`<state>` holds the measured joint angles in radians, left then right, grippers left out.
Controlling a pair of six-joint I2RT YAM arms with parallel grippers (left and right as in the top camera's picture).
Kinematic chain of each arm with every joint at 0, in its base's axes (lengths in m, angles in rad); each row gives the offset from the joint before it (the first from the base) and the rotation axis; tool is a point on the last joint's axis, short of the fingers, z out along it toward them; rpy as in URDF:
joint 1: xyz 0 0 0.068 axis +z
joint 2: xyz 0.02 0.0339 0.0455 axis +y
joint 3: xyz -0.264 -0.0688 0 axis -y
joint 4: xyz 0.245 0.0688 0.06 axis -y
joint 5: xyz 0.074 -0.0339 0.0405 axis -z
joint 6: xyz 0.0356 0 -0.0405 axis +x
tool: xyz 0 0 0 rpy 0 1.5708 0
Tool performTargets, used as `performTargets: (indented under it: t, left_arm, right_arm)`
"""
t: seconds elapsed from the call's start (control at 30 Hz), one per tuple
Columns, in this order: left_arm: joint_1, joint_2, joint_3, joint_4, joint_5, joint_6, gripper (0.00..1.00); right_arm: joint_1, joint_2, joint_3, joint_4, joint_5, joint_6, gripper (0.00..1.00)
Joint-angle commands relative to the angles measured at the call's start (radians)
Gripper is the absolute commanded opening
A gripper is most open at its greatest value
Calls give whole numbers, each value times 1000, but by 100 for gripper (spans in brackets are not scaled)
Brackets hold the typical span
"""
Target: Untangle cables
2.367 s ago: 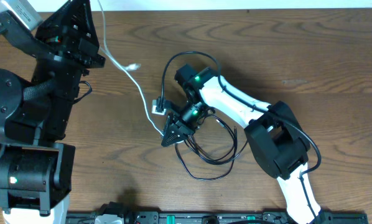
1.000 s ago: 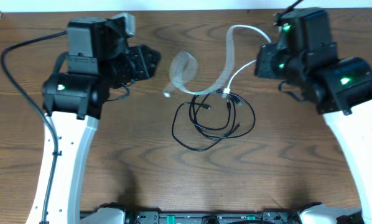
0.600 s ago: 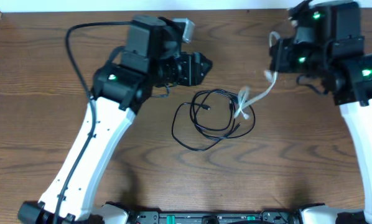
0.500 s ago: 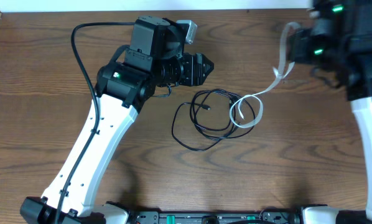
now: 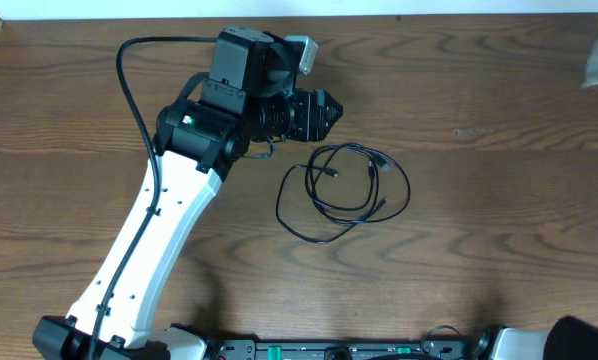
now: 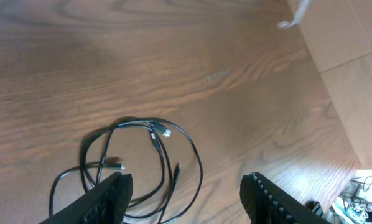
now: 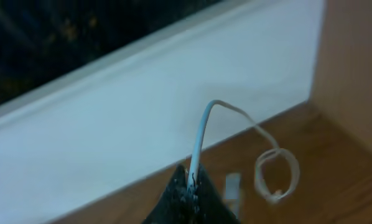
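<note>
Thin black cables [image 5: 344,192] lie looped on our wood-grain surface [image 5: 499,250]. Our left pincer [image 6: 189,199] gapes empty; the right pincer [image 7: 192,190] clamps a white cable [image 7: 201,134].

Left gripper [image 6: 186,182] sits low in frame, jaws apart with nothing between them, and its dark ridged fingers [image 6: 105,199] are cut off by the bottom edge. Black cables [image 6: 158,134] lie loose on the wooden counter [image 6: 236,81] in overlapping loops, with small plug ends inside the loops. The lower part of the bundle is hidden behind one finger. Blurred white cable [image 6: 297,12] shows top right by the counter edge. That edge runs diagonally at right, with a pale tan surface [image 6: 360,93] beyond it.
</note>
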<state>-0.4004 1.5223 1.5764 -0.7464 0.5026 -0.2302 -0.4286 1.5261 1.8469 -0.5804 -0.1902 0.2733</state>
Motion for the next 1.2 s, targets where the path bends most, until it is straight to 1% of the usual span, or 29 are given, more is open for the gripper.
performTargets:
  t: [0.0, 0.1, 0.17, 0.2, 0.3, 0.47, 0.6, 0.63, 0.67, 0.7, 0.73, 0.77, 0.9, 0.97, 1.07, 1.1, 1.17]
  left_arm:
    - [2, -7, 9, -19, 2, 21, 61]
    - [2, -7, 2, -27, 2, 20, 61]
    - [2, -7, 0, -42, 2, 20, 61]
    - [2, -7, -2, -53, 2, 20, 61]
    - [2, -7, -2, -63, 2, 20, 61]
    - [2, -7, -2, -61, 2, 20, 61]
    - [2, -7, -2, -64, 2, 21, 61]
    - [2, -7, -2, -64, 2, 21, 61]
    - [2, -7, -2, -64, 2, 21, 61]
    - [2, -7, -2, -64, 2, 21, 61]
    - [2, -6, -2, -64, 2, 26, 61]
    - [2, -6, -2, -65, 2, 33, 61]
    - [2, -6, -2, -73, 1, 49, 61]
    - [2, -6, -2, -80, 0, 63, 61]
    - [2, 1, -2, -92, -39, 62, 61]
    - [2, 8, -3, -102, -56, 62, 61]
    - [1, 24, -6, -115, -71, 62, 61]
  right_arm:
    - [-41, 105, 13, 87, 75, -13, 1]
    - [-63, 208, 13, 198, 174, -7, 1]
    - [-76, 277, 13, 236, 179, 11, 1]
    - [-82, 327, 13, 240, 157, 37, 1]
    - [-83, 410, 13, 240, 80, 40, 1]
    - [-82, 520, 13, 236, 84, 40, 1]
    - [-95, 554, 13, 232, 82, 63, 1]
    - [-98, 554, 13, 227, 82, 76, 4]
    - [-100, 552, 13, 224, 77, 79, 18]
    - [-104, 548, 13, 219, 66, 82, 46]
    - [-107, 543, 13, 203, 64, 89, 80]
    - [-110, 539, 13, 187, 64, 97, 99]
    - [-124, 511, 14, 56, 46, 131, 99]
    - [-129, 495, 14, -3, 1, 130, 99]
    - [-129, 466, 14, -102, -76, 113, 99]
    - [-128, 449, 14, -168, -117, 111, 99]
    - [-124, 435, 14, -247, -180, 97, 99]
